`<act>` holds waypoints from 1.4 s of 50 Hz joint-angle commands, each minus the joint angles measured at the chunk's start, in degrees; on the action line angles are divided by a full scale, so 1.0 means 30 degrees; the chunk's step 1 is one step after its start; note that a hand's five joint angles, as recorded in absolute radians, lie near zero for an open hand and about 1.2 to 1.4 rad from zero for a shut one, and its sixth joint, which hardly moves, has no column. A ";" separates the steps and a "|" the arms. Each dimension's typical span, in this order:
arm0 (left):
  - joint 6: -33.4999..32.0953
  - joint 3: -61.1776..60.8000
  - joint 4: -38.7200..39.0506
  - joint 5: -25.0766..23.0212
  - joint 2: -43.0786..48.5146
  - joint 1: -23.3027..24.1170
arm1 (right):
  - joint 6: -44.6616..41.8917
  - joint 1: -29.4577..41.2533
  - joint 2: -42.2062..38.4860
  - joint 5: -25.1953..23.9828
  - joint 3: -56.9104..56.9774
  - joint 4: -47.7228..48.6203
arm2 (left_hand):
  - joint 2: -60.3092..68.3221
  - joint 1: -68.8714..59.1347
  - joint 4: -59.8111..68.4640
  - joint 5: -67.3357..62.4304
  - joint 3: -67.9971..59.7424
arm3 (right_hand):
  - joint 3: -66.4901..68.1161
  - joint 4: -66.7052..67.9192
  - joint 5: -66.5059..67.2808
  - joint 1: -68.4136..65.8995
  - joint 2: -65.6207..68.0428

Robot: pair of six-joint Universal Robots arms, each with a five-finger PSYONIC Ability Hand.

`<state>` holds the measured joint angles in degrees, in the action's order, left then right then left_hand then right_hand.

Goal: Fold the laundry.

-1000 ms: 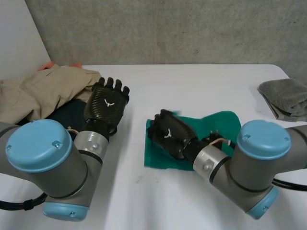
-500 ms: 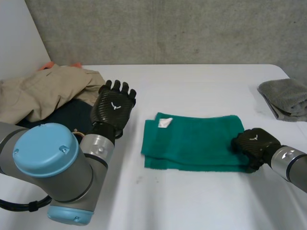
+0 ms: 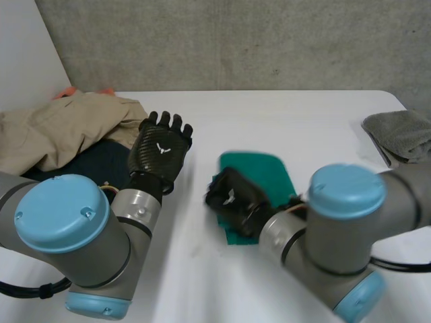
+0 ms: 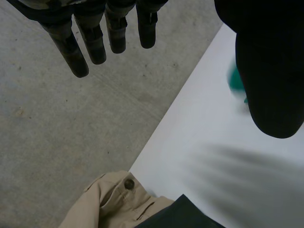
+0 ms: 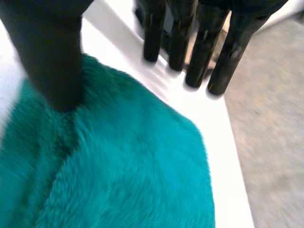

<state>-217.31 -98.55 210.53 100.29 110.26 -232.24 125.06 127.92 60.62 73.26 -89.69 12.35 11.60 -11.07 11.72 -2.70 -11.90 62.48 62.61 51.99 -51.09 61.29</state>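
Arms come in from the near edge of the bench [image 3: 283,114], one on each side. Just past the right arm's wrist, the right hand [image 3: 232,196] sits over the near-left part of the green towel [image 3: 259,169]. The towel lies about mid-bench and looks doubled over into a narrow shape with rounded corners. In the right wrist view the fingers [image 5: 202,52] are straight and apart, reaching beyond the towel's edge over bare bench and clamped on nothing. The thumb is over the pile, and I cannot tell whether it touches.

A little farther, to the left, the left hand [image 3: 160,151] hovers empty with fingers straight and spread. It is just beside a dark garment [image 3: 101,161] and the beige garment [image 3: 60,128] heaped partly on it. At the far right, near the bench edge, lies a grey towel [image 3: 401,134], well apart.

The fold looks loose, judging from its uneven outline. If the right hand pulls away low, the thumb or palm may drag the top layer and skew or undo the fold. The plush pile probably grips, so a sliding exit would bunch it. A sweep of the right arm could also shove the whole towel.
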 commanded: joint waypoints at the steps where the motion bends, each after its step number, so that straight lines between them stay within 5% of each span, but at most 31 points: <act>1: 0.1390 0.1120 -0.0010 -0.0001 0.0132 0.0243 | 0.4591 -0.0828 0.0064 -0.0368 -0.0222 0.0539 | -0.0461 0.0286 -0.0503 0.0830 0.0564 | -1.7494 -1.7535 -1.7330 1.3698 -1.7096; 6: 0.3582 0.2816 -0.0069 -0.0060 0.0569 0.1119 | 1.4160 -0.5599 0.3694 -0.0310 -0.0718 0.0658 | -0.0126 -0.0050 -0.0167 0.0494 0.0228 | -1.7494 -1.7535 -1.7330 1.3698 -1.7096; 12: 0.6282 0.5103 -0.1296 -0.0206 0.1975 0.2323 | 1.8666 -0.7396 0.4492 -0.0397 -0.1042 -0.0160 | 0.0437 -0.0612 0.0396 -0.0068 -0.0335 | -1.7494 -1.7535 -1.7330 1.3698 -1.7096; 24: 0.8307 1.0641 -0.6335 -0.0090 0.7746 0.3760 | 1.5093 -0.6493 0.0631 0.0420 0.1328 -0.3795 | 0.0548 -0.0724 0.0507 -0.0180 -0.0446 | -1.7494 -1.7535 -1.7330 1.3698 -1.7096; 36: 0.5530 1.0880 -0.8946 0.2019 0.9127 0.3584 | 1.2169 -0.4497 -0.3035 0.1417 0.3469 -0.4323 | 0.0214 -0.0389 0.0172 0.0155 -0.0111 | -1.7494 -1.7535 -1.7330 1.3698 -1.7096; 43: 0.4967 1.0204 -0.8683 0.1757 0.7843 0.3642 | 1.0230 -0.3561 -0.1930 0.3174 0.3238 -0.4061 | -0.0179 0.0003 -0.0220 0.0547 0.0281 | -1.7494 -1.7535 -1.7330 1.3698 -1.7096; 50: 0.4879 0.9853 -0.7747 0.1639 0.5526 0.3584 | 1.0258 -0.3325 0.0971 0.3089 -0.0212 -0.1665 | -0.0292 0.0117 -0.0333 0.0661 0.0394 | -1.7494 -1.7535 -1.7330 1.3698 -1.7096; 53: 0.4821 0.9531 -0.7131 0.0910 0.4441 0.3496 | 1.0200 -0.3092 0.1852 0.3002 -0.1915 -0.0489 | -0.0348 0.0173 -0.0389 0.0717 0.0450 | -1.7494 -1.7535 -1.7330 1.3698 -1.7096; 63: 0.4879 0.8036 -0.6983 -0.6442 0.1804 0.1973 | 0.9703 -0.1626 0.0745 0.2767 -0.5173 0.3292 | -0.0292 0.0117 -0.0333 0.0661 0.0394 | -1.7494 -1.7535 -1.7330 1.3698 -1.7096; 70: 0.4938 0.7948 -0.7071 -0.7824 0.1099 0.1797 | 0.8472 -0.1772 -0.0341 0.3235 -0.4296 0.4815 | -0.0292 0.0117 -0.0333 0.0661 0.0394 | -1.7494 -1.7535 -1.7330 1.3698 -1.7096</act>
<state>-202.67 -74.31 189.65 81.28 115.21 -226.33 153.50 123.01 63.23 81.84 -105.25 22.81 11.60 -11.07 11.72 -2.68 -11.91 11.88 13.34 3.22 -11.11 12.63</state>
